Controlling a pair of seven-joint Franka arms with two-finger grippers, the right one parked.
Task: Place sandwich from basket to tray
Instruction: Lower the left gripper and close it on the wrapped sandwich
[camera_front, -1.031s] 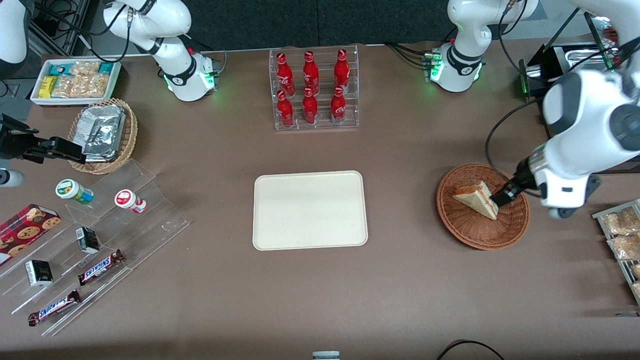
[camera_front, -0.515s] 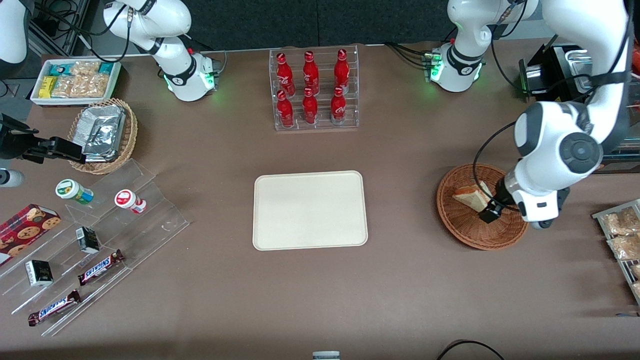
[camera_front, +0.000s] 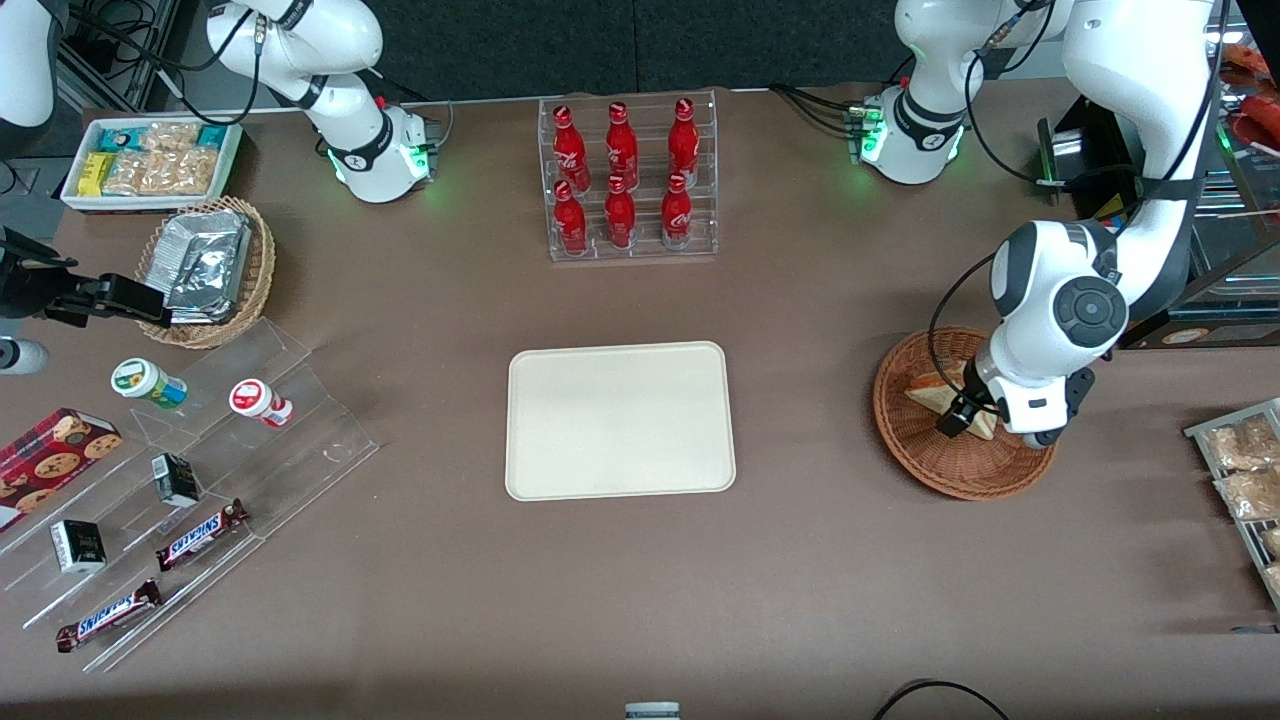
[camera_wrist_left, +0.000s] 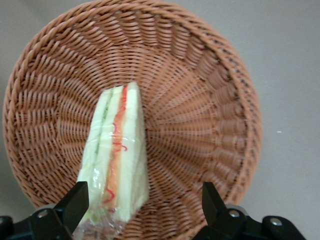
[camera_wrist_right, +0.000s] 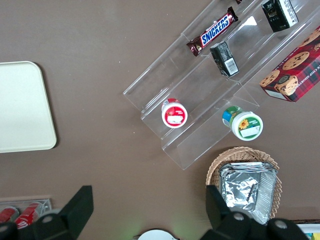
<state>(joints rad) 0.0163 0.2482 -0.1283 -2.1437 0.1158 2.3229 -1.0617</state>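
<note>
Whereas the tool was seen a second ago at the sandwich's edge nearer the working arm's end of the worktop, it is now shown directly over the sandwich, much of which is hidden beneath it in the front view. The wrist has been drawn in above the basket, with the white forearm arched down steeply from above. The tool's fingers are spread wide — one beside the sandwich's wrapped corner, nothing gripped. The sandwich lies in the basket, filling stripe uppermost. The tray is seen well apart, bare.
</note>
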